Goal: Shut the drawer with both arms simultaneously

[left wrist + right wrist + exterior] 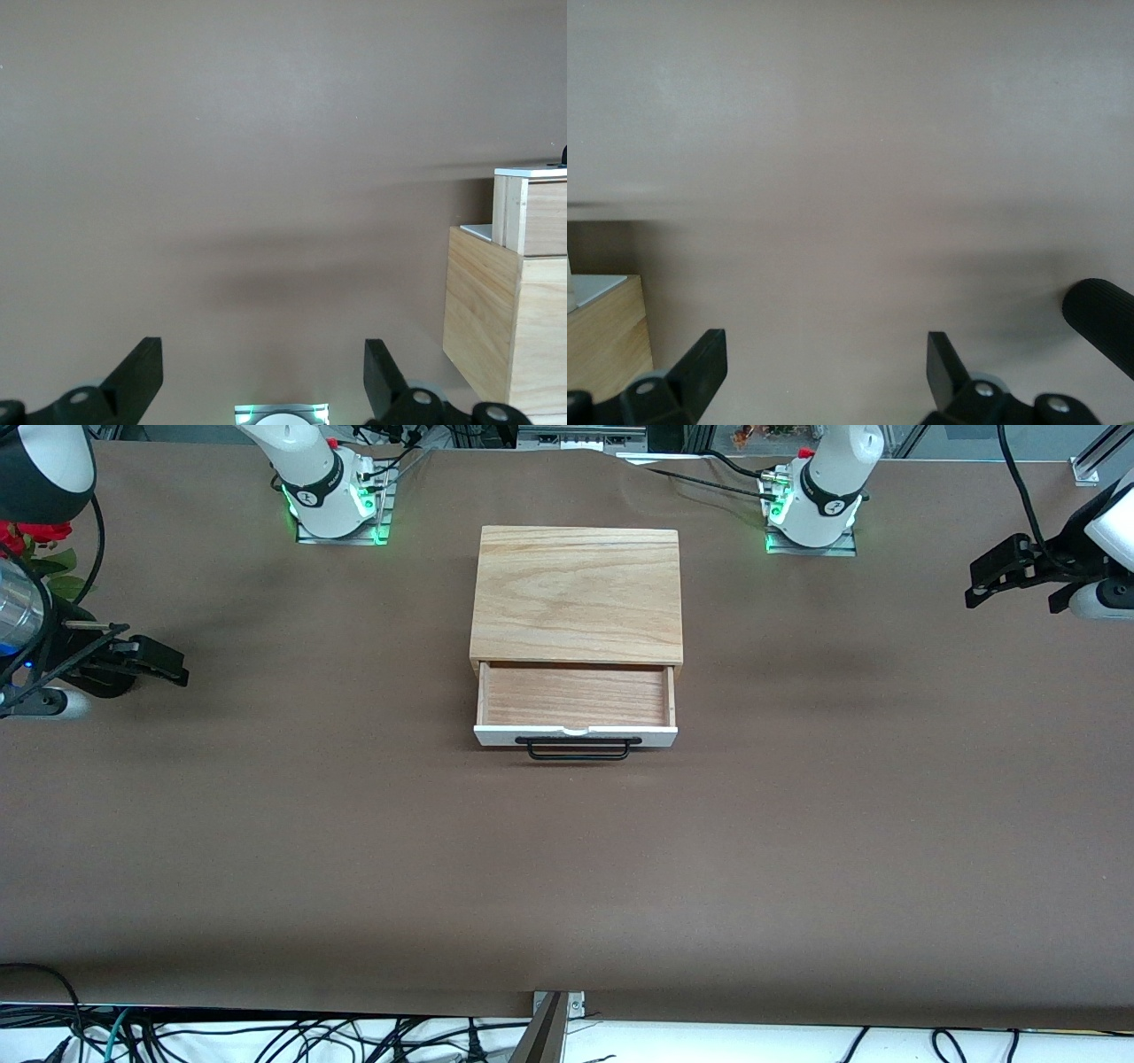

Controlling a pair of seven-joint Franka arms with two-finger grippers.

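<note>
The drawer (576,704) is seen pulled out; both grippers, left (997,577) and right (151,660), are held spread, well apart from it.

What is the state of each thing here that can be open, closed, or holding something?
Shallow light-wood drawer with white front panel: pulled partly out of its wooden box, nothing inside.
Thin black wire handle: untouched.
Left gripper: jaws open, holding nothing, over bare table at the left arm's end.
Right gripper: jaws open, holding nothing, over bare table at the right arm's end.
</note>
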